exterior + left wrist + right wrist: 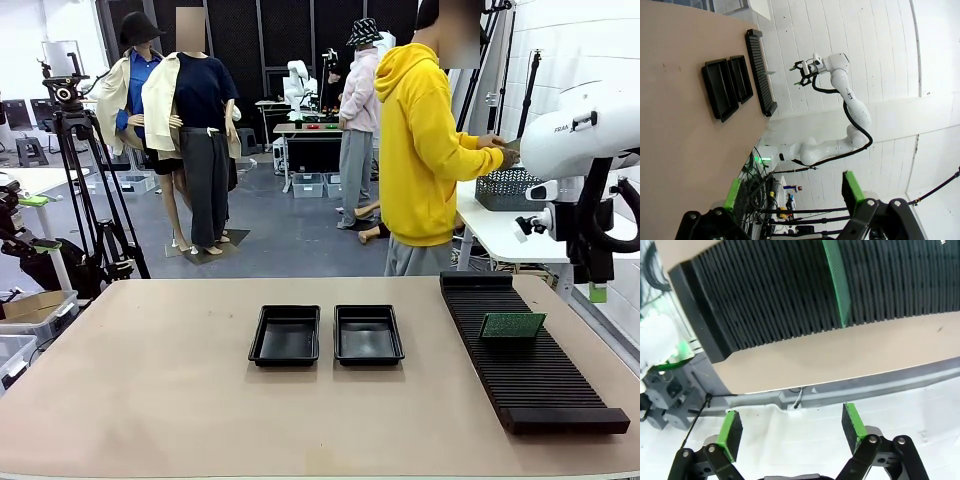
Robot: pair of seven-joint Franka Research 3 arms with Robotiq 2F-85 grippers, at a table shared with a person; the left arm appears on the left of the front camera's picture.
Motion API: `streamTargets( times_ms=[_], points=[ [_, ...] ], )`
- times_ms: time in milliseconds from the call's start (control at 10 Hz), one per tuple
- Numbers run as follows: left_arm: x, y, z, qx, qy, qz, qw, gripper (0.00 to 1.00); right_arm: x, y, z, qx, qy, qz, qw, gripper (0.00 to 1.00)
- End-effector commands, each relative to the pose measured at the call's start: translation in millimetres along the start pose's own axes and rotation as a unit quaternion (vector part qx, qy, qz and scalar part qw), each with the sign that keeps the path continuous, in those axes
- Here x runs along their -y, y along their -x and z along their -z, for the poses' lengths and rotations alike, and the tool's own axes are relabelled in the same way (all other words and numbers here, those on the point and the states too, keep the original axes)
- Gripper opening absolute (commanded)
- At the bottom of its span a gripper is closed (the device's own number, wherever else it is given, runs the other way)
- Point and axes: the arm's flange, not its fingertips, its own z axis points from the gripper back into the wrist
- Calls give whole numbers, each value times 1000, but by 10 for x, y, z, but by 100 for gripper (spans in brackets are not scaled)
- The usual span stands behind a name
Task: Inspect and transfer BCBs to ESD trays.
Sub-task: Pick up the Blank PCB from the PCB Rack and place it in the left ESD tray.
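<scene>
Green BCB (512, 326) seemingly stands in ribbed black rack (545, 385).

The front camera sits at the near edge of the table (150, 400), facing twelve o'clock across it. The left wrist camera hangs far off, rolled sideways, taking in the trays (720, 92) and the rack (760, 70). The right wrist camera hovers close above the table's right edge, at three o'clock.

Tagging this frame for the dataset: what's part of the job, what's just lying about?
Job:
thin green rectangular circuit board, standing in long black ribbed plastic rack
two shallow black rectangular plastic trays

Lying about:
grey wire mesh basket
black camera on a tripod
</scene>
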Motion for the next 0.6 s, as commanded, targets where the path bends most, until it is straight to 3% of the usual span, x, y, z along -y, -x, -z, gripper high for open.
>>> streamTargets(
  times_ms=[0,500],
  points=[
    [17,-3,-6,4,0,-1,1000,100,-25,11,10,-4,-10,4,1000,100],
    [17,-3,-6,4,0,-1,1000,100,-25,11,10,-4,-10,4,1000,100]
  ],
)
